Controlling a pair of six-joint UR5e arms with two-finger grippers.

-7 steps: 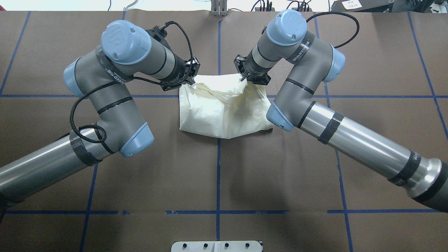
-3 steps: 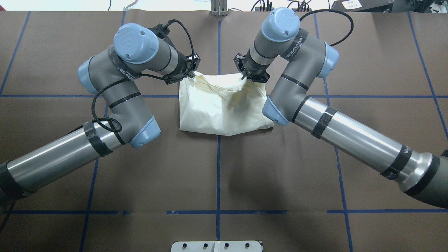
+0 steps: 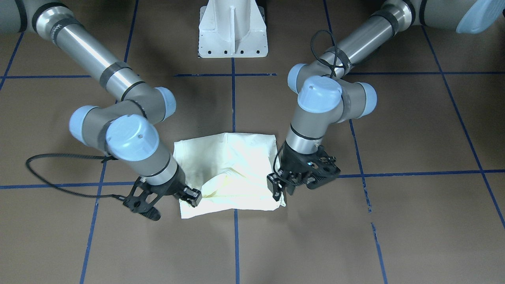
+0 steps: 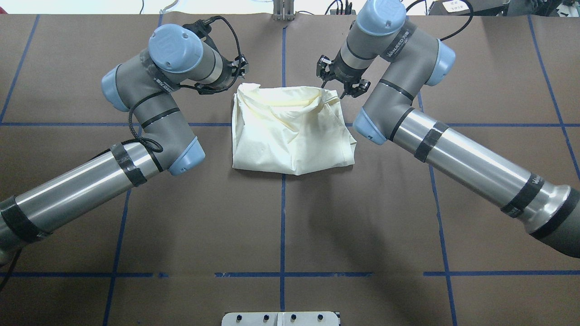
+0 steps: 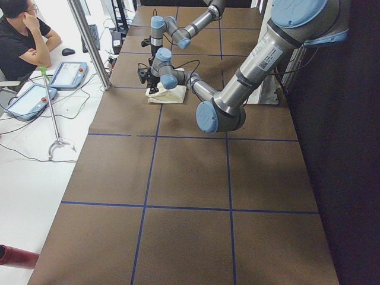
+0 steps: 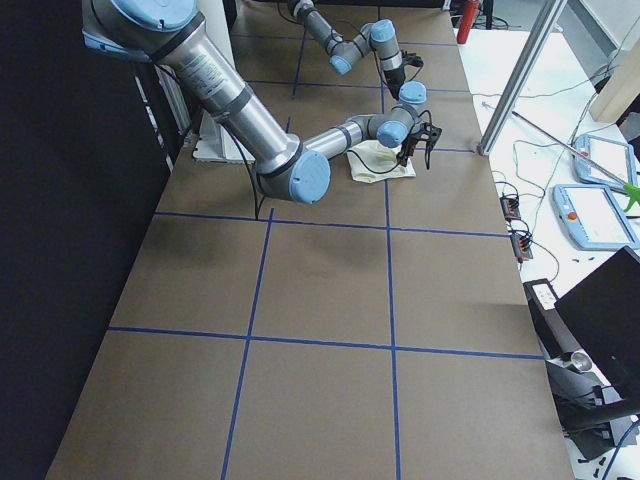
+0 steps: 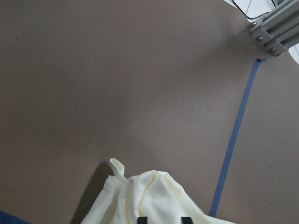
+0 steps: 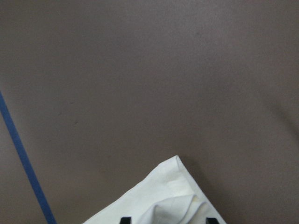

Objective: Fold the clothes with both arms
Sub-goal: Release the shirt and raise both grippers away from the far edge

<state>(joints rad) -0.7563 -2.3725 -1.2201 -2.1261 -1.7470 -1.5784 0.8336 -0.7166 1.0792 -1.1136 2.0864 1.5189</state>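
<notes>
The cream clothes (image 4: 290, 131) lie folded in a rough square at the table's middle, plain side up, with a rumpled far edge (image 3: 229, 173). My left gripper (image 4: 241, 69) hovers just beyond the far left corner, open, nothing between its fingers. My right gripper (image 4: 339, 85) is at the far right corner, open too. In the front view the left gripper (image 3: 281, 187) and right gripper (image 3: 192, 196) stand at the cloth's near corners. Each wrist view shows a cloth corner (image 7: 145, 196) (image 8: 163, 196) still in the air by the opening fingertips.
The brown table carries a grid of blue tape lines (image 4: 282, 217). The white pedestal base (image 3: 232, 31) is at the robot's side. A metal bracket (image 4: 284, 11) stands at the far edge. A seated person (image 5: 24, 35) and tablets (image 5: 68, 74) are beside the table.
Both grippers carried the cloth's far edge a little farther from the robot and are now opening to let go of it. The edge is still coming down to the table.
</notes>
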